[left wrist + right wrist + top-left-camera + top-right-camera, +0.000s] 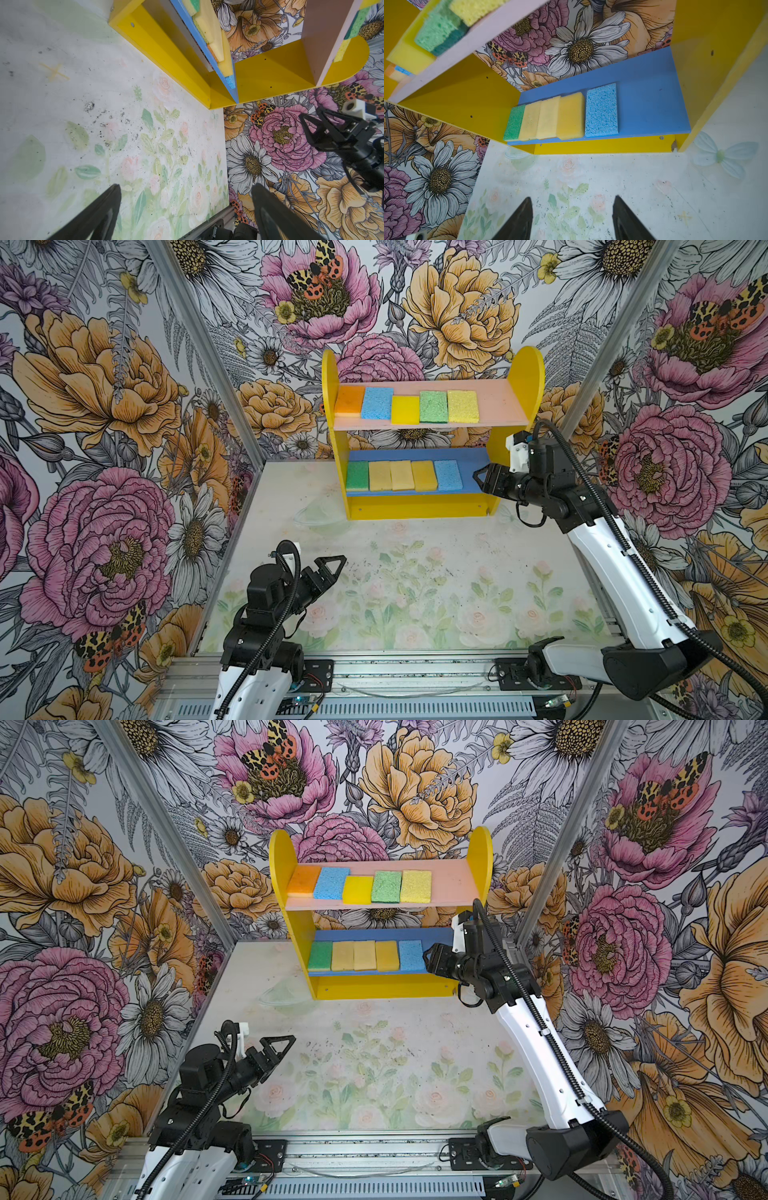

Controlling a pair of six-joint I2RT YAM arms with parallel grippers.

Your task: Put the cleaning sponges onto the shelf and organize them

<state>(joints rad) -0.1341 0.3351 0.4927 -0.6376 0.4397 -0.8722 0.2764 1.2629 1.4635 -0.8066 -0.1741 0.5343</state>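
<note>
Right end effector (573, 198) gapes empty beside shelf (650, 104), apparently clear of blue sponge (601, 110).

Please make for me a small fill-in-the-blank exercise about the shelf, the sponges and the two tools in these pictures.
1. The number of sponges on the pink upper board of the shelf is ____.
2. On the blue lower board, the sponge nearest the right tool is coloured ____.
3. The left tool is open and holds ____.
Missing words: five; blue; nothing.
</note>
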